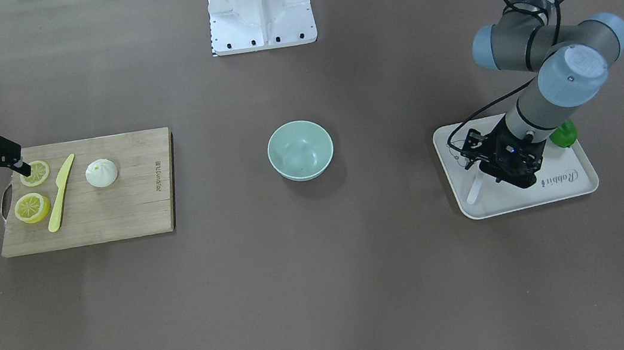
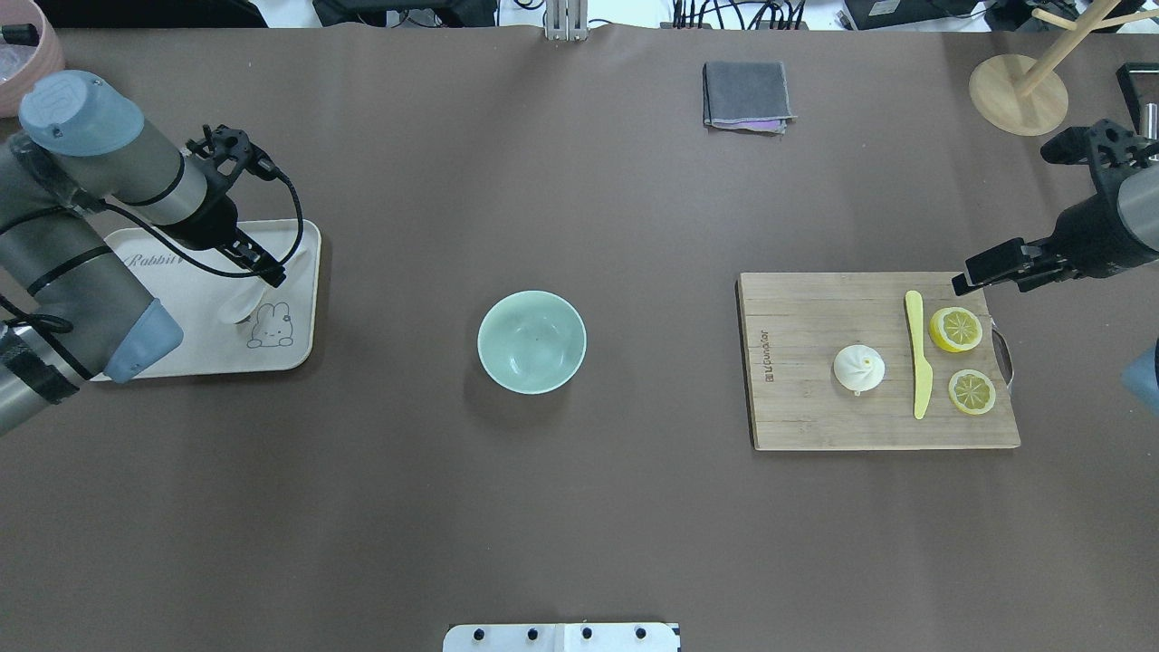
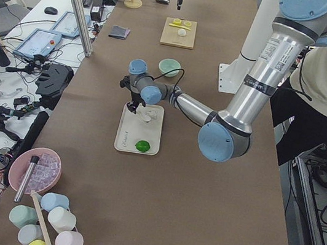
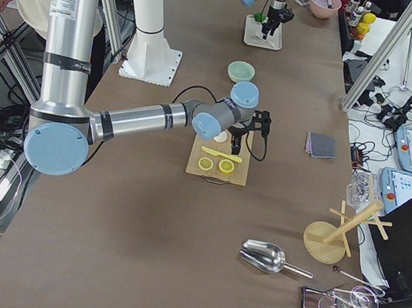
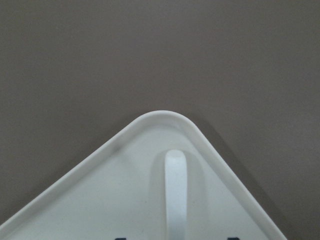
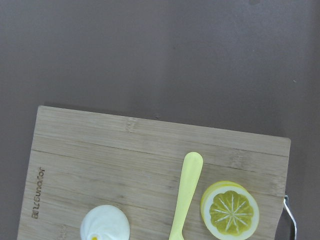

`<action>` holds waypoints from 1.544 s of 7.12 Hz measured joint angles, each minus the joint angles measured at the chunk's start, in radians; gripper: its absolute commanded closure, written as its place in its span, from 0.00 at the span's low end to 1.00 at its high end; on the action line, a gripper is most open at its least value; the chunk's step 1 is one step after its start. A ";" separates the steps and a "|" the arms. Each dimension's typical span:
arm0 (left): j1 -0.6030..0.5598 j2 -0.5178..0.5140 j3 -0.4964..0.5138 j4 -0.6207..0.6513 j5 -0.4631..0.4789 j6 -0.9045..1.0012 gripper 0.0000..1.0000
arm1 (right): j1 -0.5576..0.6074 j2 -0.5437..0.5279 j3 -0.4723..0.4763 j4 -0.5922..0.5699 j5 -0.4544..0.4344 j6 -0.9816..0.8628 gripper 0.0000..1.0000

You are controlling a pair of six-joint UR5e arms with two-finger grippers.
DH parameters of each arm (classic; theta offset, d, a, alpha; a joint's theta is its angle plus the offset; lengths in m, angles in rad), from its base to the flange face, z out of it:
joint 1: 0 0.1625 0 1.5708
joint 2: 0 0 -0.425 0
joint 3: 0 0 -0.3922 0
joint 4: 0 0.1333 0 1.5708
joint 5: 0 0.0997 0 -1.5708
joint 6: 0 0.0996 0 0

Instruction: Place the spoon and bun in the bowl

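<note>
The white spoon (image 2: 237, 308) lies on the beige tray (image 2: 281, 344) at the left, and its handle shows in the left wrist view (image 5: 175, 195). My left gripper (image 2: 263, 267) is low over the spoon (image 1: 474, 190), open, with a fingertip on either side of the handle. The white pleated bun (image 2: 858, 368) sits on the wooden cutting board (image 2: 806, 398) at the right and shows in the right wrist view (image 6: 105, 222). My right gripper (image 2: 996, 279) is open and empty above the board's far right corner, apart from the bun (image 1: 101, 172). The mint-green bowl (image 2: 531, 341) stands empty mid-table.
A yellow plastic knife (image 2: 918, 353) and two lemon slices (image 2: 955, 329) lie on the board beside the bun. A green object (image 1: 563, 134) sits on the tray. A folded grey cloth (image 2: 744, 95) and a wooden stand (image 2: 1019, 91) are at the far side.
</note>
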 measured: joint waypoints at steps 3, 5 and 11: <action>0.011 -0.032 0.045 0.000 0.011 -0.001 0.62 | -0.013 0.005 0.000 -0.001 0.001 0.001 0.01; 0.018 -0.037 0.052 0.000 0.011 -0.001 1.00 | -0.014 0.007 -0.001 -0.002 0.003 0.002 0.01; 0.028 -0.087 -0.077 0.010 0.005 -0.234 1.00 | -0.032 0.030 0.002 -0.002 -0.001 0.064 0.01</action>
